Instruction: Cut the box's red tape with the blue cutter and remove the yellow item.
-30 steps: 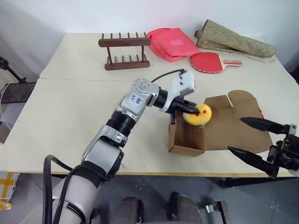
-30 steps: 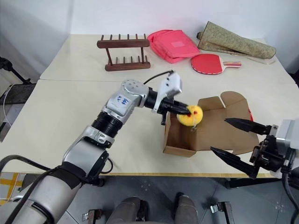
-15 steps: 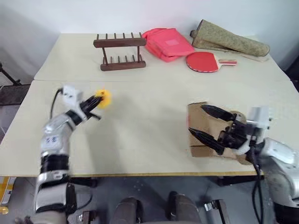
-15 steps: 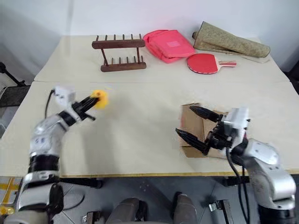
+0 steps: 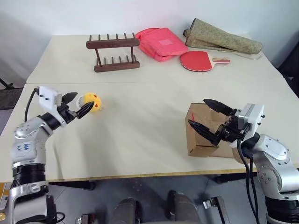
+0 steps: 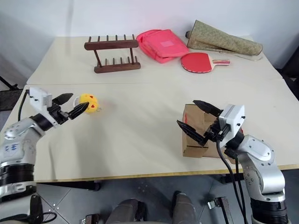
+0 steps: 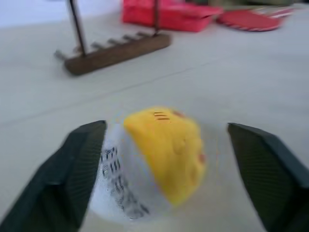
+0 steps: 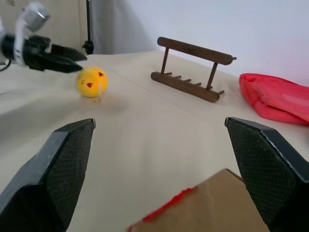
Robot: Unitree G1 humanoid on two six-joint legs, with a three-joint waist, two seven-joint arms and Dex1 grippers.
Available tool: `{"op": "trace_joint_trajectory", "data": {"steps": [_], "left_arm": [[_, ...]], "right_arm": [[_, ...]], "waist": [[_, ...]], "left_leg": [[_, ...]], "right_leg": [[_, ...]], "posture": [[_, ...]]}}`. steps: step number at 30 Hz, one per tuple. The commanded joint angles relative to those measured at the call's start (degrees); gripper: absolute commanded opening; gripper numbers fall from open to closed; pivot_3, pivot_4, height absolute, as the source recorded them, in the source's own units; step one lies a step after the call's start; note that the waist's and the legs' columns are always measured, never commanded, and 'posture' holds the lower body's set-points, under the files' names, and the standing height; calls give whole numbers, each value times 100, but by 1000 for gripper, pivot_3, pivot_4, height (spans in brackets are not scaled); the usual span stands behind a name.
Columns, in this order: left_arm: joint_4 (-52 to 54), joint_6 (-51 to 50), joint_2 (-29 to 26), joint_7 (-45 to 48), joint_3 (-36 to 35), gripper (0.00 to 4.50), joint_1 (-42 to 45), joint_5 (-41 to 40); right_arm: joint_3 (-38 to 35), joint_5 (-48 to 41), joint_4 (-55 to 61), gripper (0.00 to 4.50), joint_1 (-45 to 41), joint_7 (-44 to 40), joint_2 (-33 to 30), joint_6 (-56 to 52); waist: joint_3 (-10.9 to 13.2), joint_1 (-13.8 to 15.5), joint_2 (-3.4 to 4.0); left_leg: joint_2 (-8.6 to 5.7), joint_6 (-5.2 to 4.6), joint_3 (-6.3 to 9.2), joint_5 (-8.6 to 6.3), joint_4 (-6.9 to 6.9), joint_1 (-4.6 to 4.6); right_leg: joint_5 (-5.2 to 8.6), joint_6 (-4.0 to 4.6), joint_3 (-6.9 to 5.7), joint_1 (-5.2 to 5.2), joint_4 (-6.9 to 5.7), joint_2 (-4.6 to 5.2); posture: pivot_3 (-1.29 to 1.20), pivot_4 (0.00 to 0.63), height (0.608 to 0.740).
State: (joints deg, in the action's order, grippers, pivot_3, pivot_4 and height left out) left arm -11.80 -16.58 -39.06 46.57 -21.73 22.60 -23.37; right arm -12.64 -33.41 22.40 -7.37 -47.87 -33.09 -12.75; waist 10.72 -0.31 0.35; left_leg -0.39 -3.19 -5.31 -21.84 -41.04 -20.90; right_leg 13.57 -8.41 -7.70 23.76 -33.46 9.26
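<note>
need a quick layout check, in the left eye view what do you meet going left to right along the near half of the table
left gripper, open → yellow ball on the table just past its fingertips → bare table → cardboard box → right gripper, open, its fingers over the box

Head stereo pair downward over table (image 5: 149,135); wrist cams low, level.

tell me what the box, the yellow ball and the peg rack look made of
Box: brown corrugated cardboard, matte, raw folded edges. Yellow ball: likely soft foam or plush, dull surface with red spots and a white tag. Peg rack: dark stained wood, slight sheen.
</note>
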Motion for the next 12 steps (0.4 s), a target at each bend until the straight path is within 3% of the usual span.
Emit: {"op": "trace_joint_trajectory", "data": {"steps": [1, 5, 12], "left_arm": [[791, -24, -651, 652, -470, 4485, -879, -224], [1384, 142, -1131, 1076, -932, 4485, -2029, -238], [2179, 130, -736, 833, -1103, 4485, -2973, -352]], "right_arm": [[-520, -427, 429, 4500, 266, -370, -472, -152], [-1122, -701, 349, 4500, 565, -772, -1109, -351], [-1299, -269, 50, 4500, 1001, -1277, -1442, -4]], "waist": [[2, -14, 3], [6, 4, 9], [6, 134, 11]], "left_leg": [[3, 2, -2, -1, 1, 0], [9, 9, -4, -9, 8, 3], [7, 11, -8, -12, 3, 16]], "right_leg": [[1, 2, 0, 1, 3, -2], [4, 7, 1, 4, 7, -6], [7, 12, 7, -11, 18, 16]], "posture": [[0, 150, 740], [0, 150, 740], [0, 150, 740]]}}
